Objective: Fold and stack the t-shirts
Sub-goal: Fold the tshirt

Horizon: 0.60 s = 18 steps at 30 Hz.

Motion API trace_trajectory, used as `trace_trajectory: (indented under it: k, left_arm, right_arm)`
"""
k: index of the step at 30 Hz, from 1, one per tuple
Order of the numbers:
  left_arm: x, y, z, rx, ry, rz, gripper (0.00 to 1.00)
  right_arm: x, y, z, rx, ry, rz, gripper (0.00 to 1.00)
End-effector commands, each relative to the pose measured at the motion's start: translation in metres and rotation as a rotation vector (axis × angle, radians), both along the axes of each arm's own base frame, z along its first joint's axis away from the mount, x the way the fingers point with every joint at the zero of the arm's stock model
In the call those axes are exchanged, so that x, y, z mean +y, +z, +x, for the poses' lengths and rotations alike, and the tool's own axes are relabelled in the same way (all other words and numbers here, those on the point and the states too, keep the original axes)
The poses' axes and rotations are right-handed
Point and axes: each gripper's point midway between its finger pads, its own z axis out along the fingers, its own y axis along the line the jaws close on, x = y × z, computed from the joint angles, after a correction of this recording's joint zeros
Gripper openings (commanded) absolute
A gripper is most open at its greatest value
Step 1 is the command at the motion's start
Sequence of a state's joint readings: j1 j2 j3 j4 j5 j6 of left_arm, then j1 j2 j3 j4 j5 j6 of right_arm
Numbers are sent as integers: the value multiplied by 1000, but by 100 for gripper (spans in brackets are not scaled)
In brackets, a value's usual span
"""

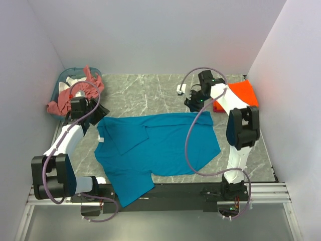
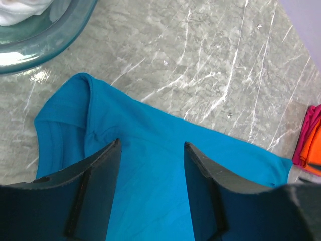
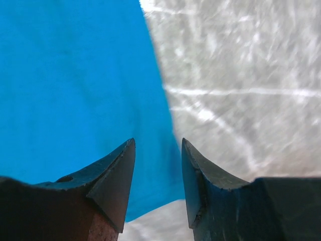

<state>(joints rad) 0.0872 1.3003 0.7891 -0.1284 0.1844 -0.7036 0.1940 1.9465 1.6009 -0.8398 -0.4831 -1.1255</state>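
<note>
A teal-blue t-shirt (image 1: 155,145) lies spread on the marble table, partly folded, with one part hanging over the near edge. My left gripper (image 1: 98,113) hovers over its back left corner, jaws open, with only cloth (image 2: 150,165) seen below the gap (image 2: 152,144). Above the shirt's back right corner, my right gripper (image 1: 195,105) is also open (image 3: 158,141), and the shirt's edge (image 3: 75,90) runs under it. An orange t-shirt (image 1: 243,93) lies folded at the back right. A salmon-pink t-shirt (image 1: 75,95) spills out of the basket.
The teal plastic basket (image 1: 62,80) stands in the back left corner, its rim (image 2: 45,35) close to my left gripper, with white cloth inside. White walls close in on three sides. Bare marble (image 1: 150,90) shows behind the teal shirt.
</note>
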Motion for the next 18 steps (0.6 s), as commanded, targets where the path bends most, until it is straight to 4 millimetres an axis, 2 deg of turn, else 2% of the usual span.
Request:
trace_trajectory:
  k: [1,8,18]
  left_arm:
    - [2,16,-1,-47,11,20,58]
    - [3,18,-9,-56,7,34,58]
    - [-1,16,-8,-63,-5,9,57]
  right_arm:
    - [0,-14,15,-27,107,-93,49]
    - [3,-37,26,-12,126,-152,49]
    - [-3,-70,17,52,121,-225,47]
